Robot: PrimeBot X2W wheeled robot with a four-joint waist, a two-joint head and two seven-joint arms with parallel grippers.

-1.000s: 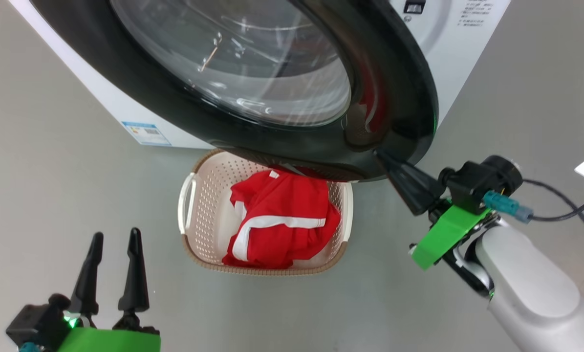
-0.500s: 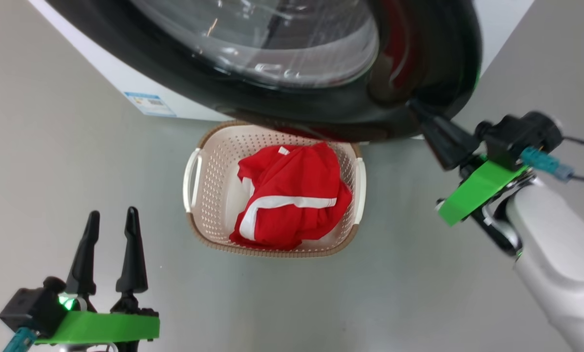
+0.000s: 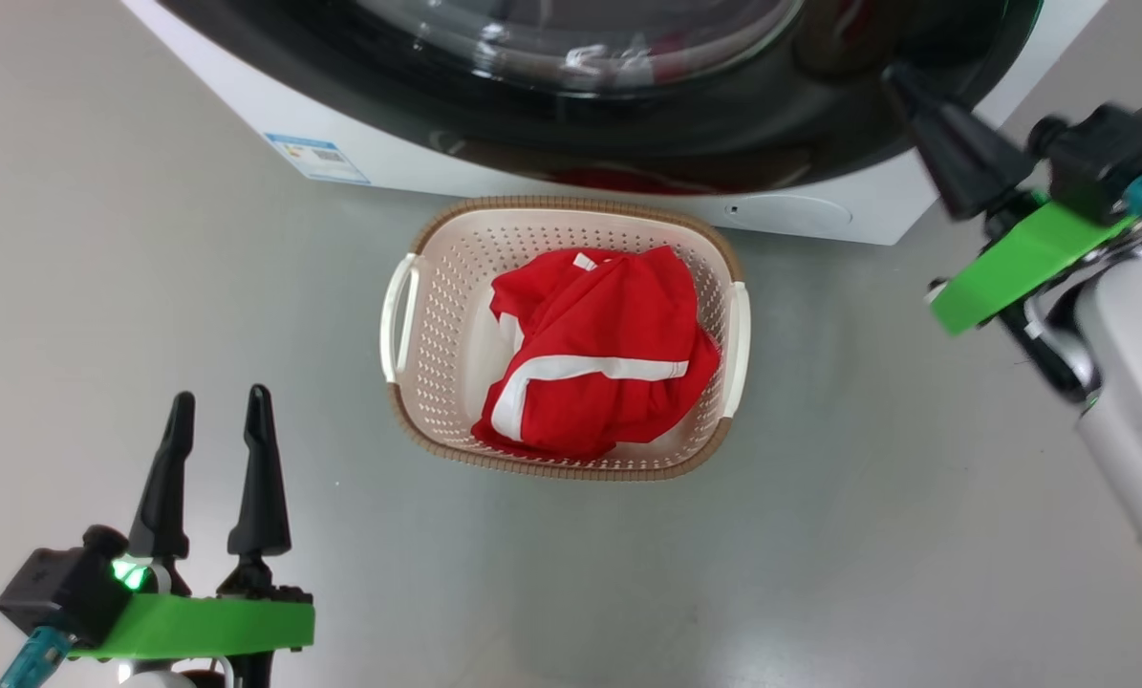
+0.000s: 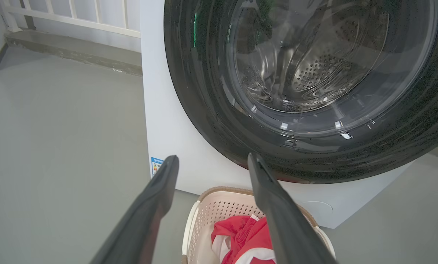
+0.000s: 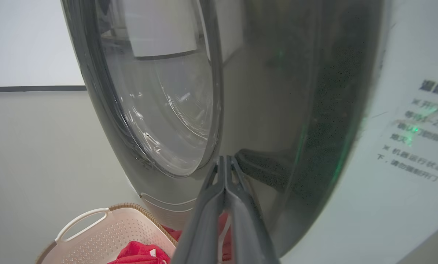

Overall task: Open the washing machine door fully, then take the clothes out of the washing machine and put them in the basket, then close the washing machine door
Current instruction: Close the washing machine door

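The washing machine door (image 3: 628, 124), with its glossy black rim and clear glass bowl, lies close against the front of the white washing machine (image 3: 246, 105); whether it is latched cannot be told. My right gripper (image 3: 895, 76) is shut and empty, its tips touching the door's rim at the right edge. The right wrist view shows the shut right gripper (image 5: 224, 159) against the rim of the door (image 5: 277, 110). The cream basket (image 3: 571, 203) stands on the floor before the washer and holds the red clothes (image 3: 609, 334) with white trim. My left gripper (image 3: 222, 399) hangs open and empty at the lower left.
Grey floor (image 3: 867, 497) surrounds the basket. A blue label (image 3: 317, 158) sits low on the washer's front, and a round flap (image 3: 786, 212) at its lower right. A white railing (image 4: 68, 14) above a low step runs behind the washer at the left.
The door has swung in toward the washer's front with my right gripper's shut tips on its rim, and it no longer overhangs the basket. The head camera has shifted. My left gripper stays still.
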